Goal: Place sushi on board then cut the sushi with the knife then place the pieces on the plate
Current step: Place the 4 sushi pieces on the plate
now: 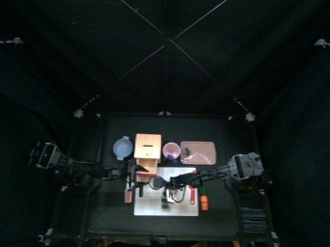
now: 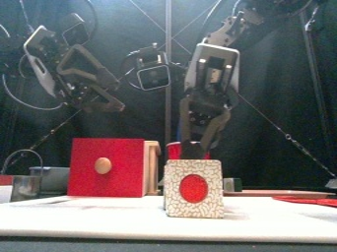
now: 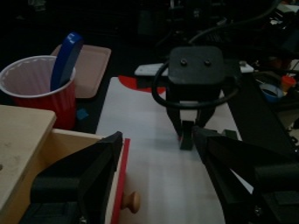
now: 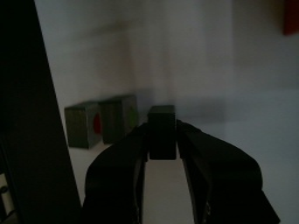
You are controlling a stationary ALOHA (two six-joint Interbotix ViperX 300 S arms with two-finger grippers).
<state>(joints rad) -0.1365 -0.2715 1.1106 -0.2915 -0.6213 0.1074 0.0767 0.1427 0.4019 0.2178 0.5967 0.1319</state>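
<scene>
Two dark green sushi pieces [image 4: 100, 121], one with a red centre and one with a green centre, lie on the white board [image 1: 161, 207]. My right gripper [image 4: 162, 140] reaches down over the board and is shut on another dark sushi block [image 4: 162, 115] right beside them. In the front view a sushi piece [image 2: 194, 189] shows its white end with a red middle, below the right gripper [image 2: 198, 148]. My left gripper [image 3: 163, 175] hangs open at the board's left side, by the wooden box. The red cup [image 3: 41, 83] holds the blue knife [image 3: 66, 57]. The pink tray [image 1: 198, 151] lies behind the board.
The wooden box [image 2: 105, 167] with its red drawer front [image 3: 117, 175] stands at the board's back left. A blue-grey bowl [image 1: 123, 148] sits left of the box. A small red thing [image 4: 289, 17] lies on the board's right part.
</scene>
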